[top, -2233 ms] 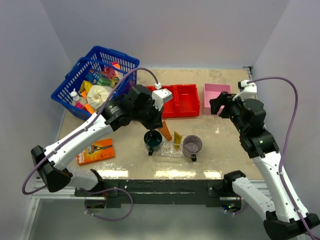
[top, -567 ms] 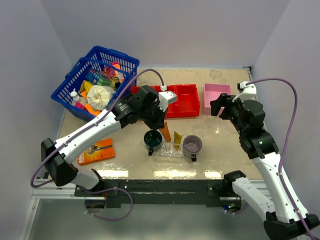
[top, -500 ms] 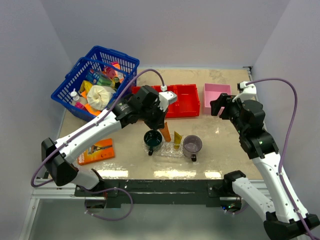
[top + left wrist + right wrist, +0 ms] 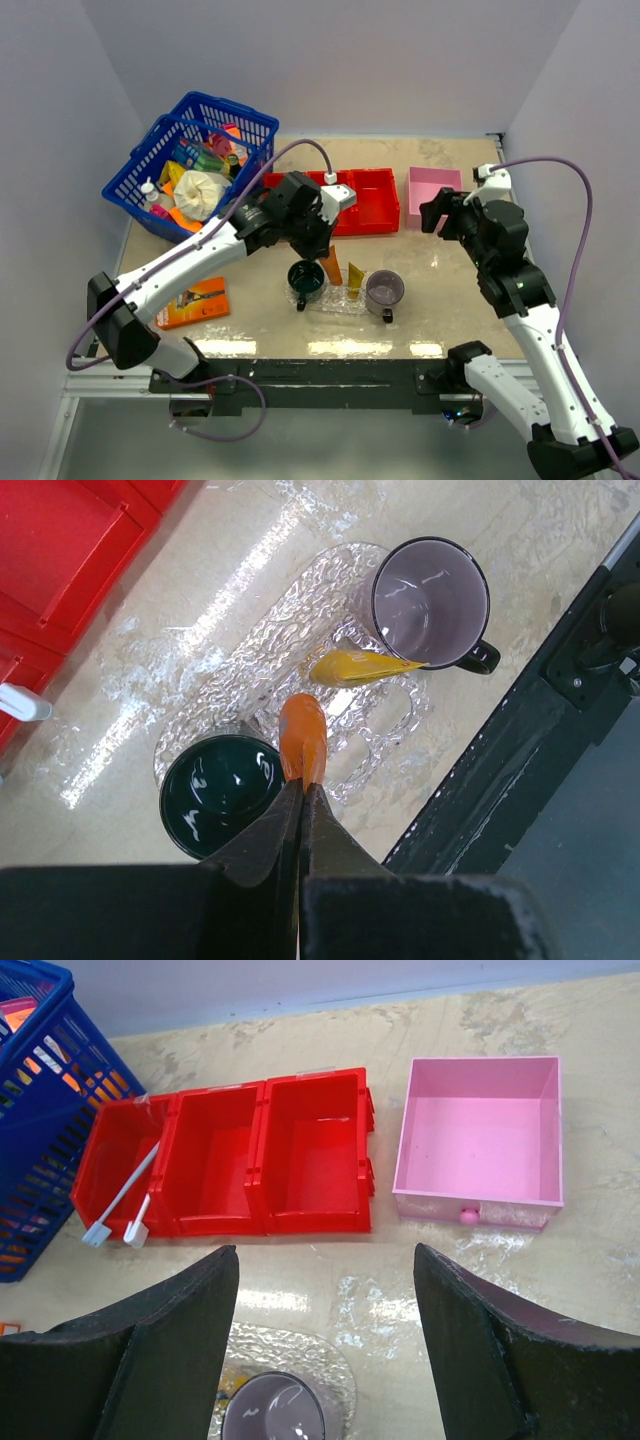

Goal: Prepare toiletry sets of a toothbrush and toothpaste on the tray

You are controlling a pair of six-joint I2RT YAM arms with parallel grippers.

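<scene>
Lower centre of frame, the left gripper (image 4: 300,790) clamps the orange tube (image 4: 302,738) over the tray (image 4: 250,650); the right gripper (image 4: 325,1260) gapes, empty.

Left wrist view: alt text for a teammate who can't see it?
The left end effector, shut on the orange tube, holds it over the clear tray. A yellow tube sits on the tray beside a purple mug; a dark green cup stands opposite.
</scene>
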